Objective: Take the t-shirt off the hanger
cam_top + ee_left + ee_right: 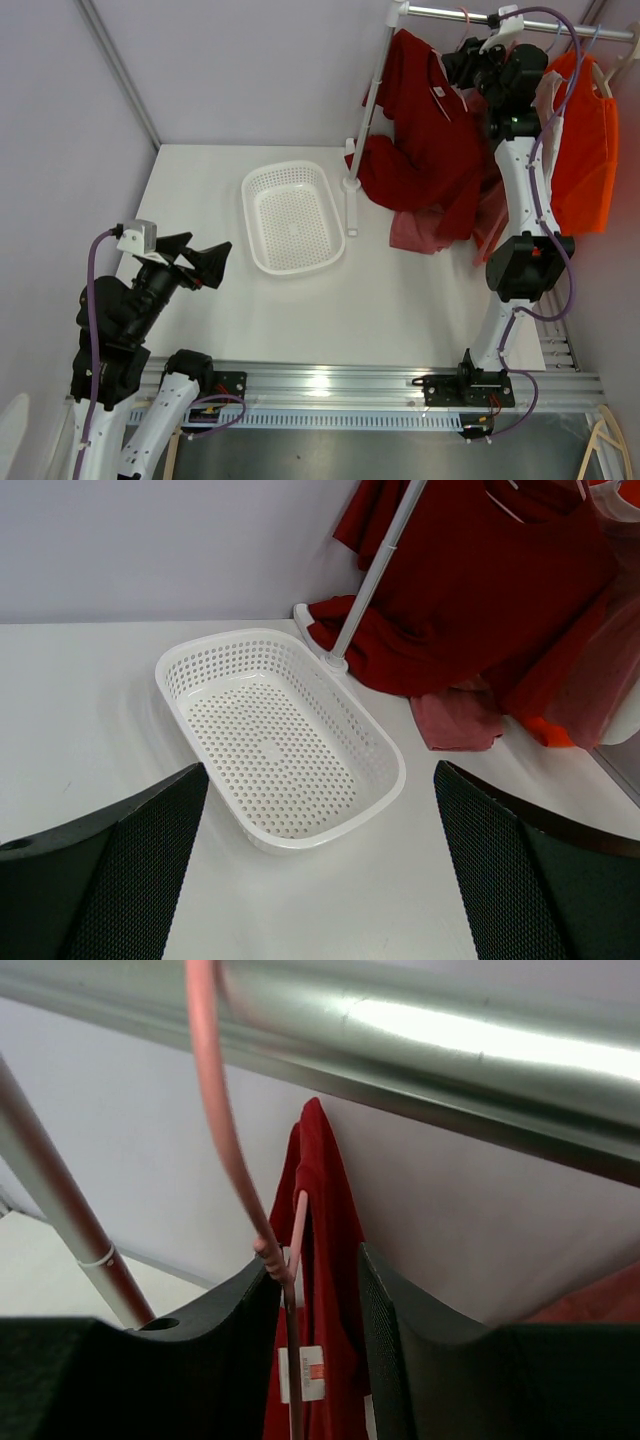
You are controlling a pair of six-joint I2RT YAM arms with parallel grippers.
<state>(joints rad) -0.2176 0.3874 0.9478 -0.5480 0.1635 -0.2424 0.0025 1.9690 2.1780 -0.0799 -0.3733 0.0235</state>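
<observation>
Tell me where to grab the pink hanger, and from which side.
Grip the pink hanger at its bare neck, just below the hook and above the red t-shirt. Come from the near side, jaws either side of the wire: the rail blocks above, cloth covers the rest.

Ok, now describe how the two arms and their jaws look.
Both the left arm and right arm have white links with black joint housings and a purple cable running along them. The jaws are black, with fine meshed texture inside.

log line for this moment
left gripper open, near basket | right gripper closing, straddling pink hanger neck under rail | red t-shirt on hanger
</observation>
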